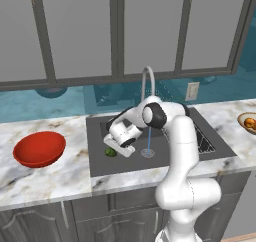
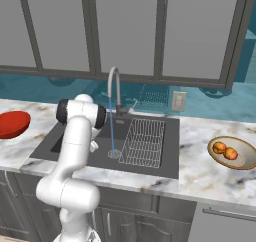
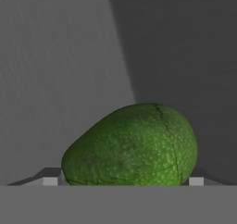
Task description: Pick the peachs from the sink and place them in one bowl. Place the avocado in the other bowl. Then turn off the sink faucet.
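The avocado (image 3: 132, 146) lies between the tool's fingertips (image 3: 50, 181) on the sink (image 3: 60, 70) floor.

Most of the avocado (image 1: 110, 152) is seen beside the white hand in the left base view, as a round green shape at the sink (image 1: 100, 166) floor. The tan bowl (image 1: 247, 122) is chopped off by the right edge there, and its fruit can't really be made out. In the hand view the avocado's bottom is cut off, and only the pale tops of the fingers (image 3: 50, 181) are seen beside it, so contact can't be judged. The red bowl (image 2: 12, 124) is clipped by the left edge in the right base view.
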Tool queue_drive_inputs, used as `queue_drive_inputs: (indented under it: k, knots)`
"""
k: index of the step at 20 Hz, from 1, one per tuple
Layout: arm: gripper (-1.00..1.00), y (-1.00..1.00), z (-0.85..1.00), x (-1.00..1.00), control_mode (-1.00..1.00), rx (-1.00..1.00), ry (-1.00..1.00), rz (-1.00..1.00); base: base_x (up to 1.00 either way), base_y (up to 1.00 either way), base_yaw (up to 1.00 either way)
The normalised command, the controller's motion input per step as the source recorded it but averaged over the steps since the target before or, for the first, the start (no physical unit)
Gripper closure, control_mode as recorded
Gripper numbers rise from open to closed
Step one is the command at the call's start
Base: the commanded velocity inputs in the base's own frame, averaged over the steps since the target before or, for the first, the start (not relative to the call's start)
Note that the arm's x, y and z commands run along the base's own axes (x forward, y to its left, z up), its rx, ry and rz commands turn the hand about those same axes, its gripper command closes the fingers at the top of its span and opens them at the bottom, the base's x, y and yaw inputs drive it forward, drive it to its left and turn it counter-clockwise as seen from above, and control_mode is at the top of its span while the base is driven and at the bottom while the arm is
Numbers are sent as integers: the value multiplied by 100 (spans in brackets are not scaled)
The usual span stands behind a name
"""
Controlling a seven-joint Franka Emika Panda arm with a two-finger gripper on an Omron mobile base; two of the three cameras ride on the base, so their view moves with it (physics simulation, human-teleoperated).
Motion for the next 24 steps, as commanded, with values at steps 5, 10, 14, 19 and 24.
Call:
queue_drive_inputs:
  k: [5,10,14,19,24]
  knots:
    - [100,21,-1,0,-100,0,0,-10,0,0,0]
    - [100,0,20,0,-100,1,0,-9,0,0,0]
    - [100,-10,42,0,-100,3,0,-10,0,0,0]
    - [100,-30,43,0,-100,4,0,-8,0,0,0]
    - [100,-55,40,-7,-100,4,-4,-5,0,0,0]
